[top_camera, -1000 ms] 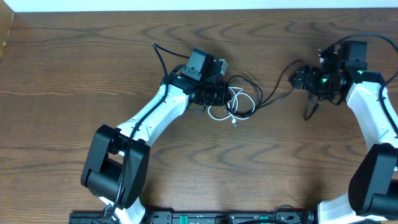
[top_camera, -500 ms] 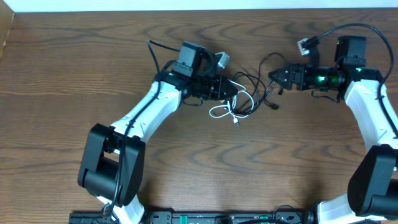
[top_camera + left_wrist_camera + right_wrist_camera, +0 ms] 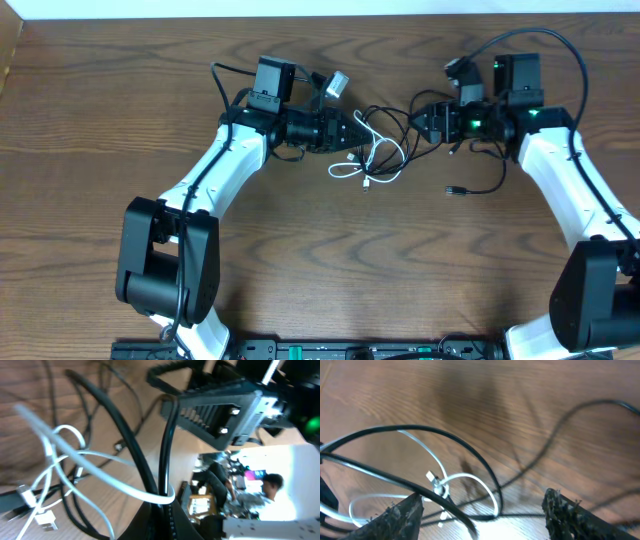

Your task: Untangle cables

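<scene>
Overhead: L gripper [image 3: 352, 134] looked clamped on the cables [image 3: 385, 148]. In L wrist view the black cord [image 3: 131, 445], w/ the white cord [image 3: 75, 452] looped around it, ran into its tip, and the bundle hung in the air right ahead of it, btwn the two grippers. R gripper [image 3: 425, 118] had fingers [image 3: 402, 515] spread wide, gripping nothing, w/ the black cord arcing across just ahead of them, white loops beneath it, & one black plug end [image 3: 452, 189] lying apart, off to its side.

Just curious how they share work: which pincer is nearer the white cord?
Left. The left pincer seems to pinch the black cord, with the white cord looped around it; the right pincer hangs open, apart, to its right.
</scene>
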Controlling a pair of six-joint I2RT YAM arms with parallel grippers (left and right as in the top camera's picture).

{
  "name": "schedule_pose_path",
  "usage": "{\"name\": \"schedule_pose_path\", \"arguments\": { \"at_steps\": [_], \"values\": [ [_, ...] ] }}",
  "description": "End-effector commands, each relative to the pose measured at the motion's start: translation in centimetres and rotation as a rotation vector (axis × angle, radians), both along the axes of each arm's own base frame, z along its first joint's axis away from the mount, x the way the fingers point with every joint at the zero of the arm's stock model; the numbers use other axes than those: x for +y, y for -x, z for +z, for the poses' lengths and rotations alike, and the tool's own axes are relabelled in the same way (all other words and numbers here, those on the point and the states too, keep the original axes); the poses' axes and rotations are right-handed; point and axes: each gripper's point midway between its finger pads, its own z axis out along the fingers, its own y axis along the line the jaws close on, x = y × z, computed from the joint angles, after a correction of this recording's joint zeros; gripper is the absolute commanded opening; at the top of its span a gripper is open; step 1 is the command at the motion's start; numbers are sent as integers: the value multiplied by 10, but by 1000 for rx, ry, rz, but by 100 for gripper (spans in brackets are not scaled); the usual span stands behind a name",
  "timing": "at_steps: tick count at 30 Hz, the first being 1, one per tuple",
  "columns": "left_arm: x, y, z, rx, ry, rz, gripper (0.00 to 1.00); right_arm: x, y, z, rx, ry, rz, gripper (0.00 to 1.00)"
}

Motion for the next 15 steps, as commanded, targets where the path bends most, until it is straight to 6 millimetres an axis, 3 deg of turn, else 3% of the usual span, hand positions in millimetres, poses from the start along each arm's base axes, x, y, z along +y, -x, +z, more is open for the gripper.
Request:
{"name": "schedule_pose_path", "arguments": {
  "at_steps": [1,3,5,9,11,15],
  "values": [
    [-4,16,30,-47,130,-104,8,23,2,10,-59,-11,99,71],
    [-4,19,38,-61,167,-132,7,28,4,9,-58,-10,116,66],
    [-4,19,39,-63,173,-136,8,33,6,7,-53,-9,127,56],
    [0,13,36,-71,157,-109,7,24,0,4,-30,14,50,17],
    [5,3,30,-81,122,-64,7,11,-6,1,5,27,-47,3],
    [23,-23,0,-75,-51,97,7,-11,-11,5,38,36,-184,1]
  ]
}}
